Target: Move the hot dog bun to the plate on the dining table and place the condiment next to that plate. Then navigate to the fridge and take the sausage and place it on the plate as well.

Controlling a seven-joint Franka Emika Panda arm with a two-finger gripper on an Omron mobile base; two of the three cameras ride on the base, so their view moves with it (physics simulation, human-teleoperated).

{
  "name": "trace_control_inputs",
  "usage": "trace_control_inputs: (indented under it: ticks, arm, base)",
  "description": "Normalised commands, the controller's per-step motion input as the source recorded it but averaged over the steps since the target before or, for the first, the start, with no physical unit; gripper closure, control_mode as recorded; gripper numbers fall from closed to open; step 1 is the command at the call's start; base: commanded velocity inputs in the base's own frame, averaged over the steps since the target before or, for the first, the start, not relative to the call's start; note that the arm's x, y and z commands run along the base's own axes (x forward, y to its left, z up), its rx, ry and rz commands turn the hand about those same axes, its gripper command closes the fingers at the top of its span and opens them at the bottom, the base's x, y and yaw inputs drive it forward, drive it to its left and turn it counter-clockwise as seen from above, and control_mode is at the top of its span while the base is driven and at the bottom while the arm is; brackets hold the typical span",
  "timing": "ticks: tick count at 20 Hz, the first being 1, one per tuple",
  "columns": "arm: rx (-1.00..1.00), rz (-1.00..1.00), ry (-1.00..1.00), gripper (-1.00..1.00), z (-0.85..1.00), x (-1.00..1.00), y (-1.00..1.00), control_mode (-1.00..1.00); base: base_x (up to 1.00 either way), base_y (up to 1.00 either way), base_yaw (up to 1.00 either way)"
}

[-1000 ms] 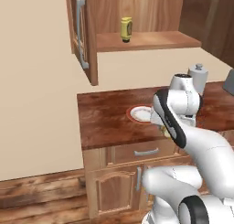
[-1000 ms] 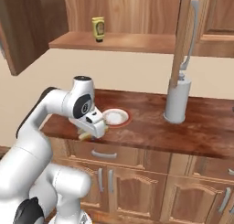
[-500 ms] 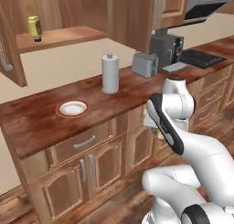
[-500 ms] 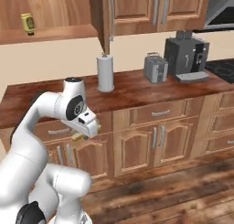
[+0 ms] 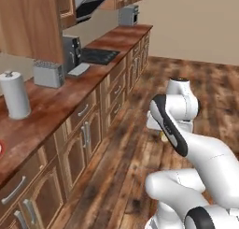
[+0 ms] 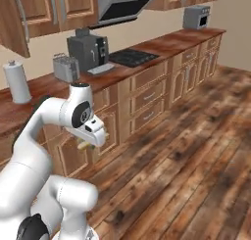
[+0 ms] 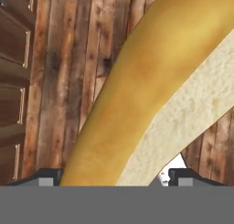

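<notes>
Wood floor [image 7: 68, 81] bkgd; 1 hot dog bun [image 7: 137, 95] gripped betw 2 fingers [image 7: 48, 175], probably spread wide.

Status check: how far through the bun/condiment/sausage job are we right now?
Early. Done: the hot dog bun is picked up; the gripper is shut on it, seen close in the hand view and as a tan bit under the hand in the right base view. In hand: carrying it over the wood floor beside the cabinets. Left: bun onto the plate, condiment beside it, sausage from the fridge.
</notes>
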Motion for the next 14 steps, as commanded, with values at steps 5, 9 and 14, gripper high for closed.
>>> trace_control_inputs:
  ticks: [5,9,14]
  arm:
    - [0.00,0.00,0.00,1.00,0.00,0.00,0.00,1.00]
    - [0.00,0.00,0.00,1.00,0.00,0.00,0.00,1.00]
    - [0.00,0.00,0.00,1.00,0.00,0.00,0.00,1.00]
  base:
    - [-0.50,0.00,-0.82]
    - [-0.56,-0.04,-0.78]
    - [-0.61,-0.34,-0.67]
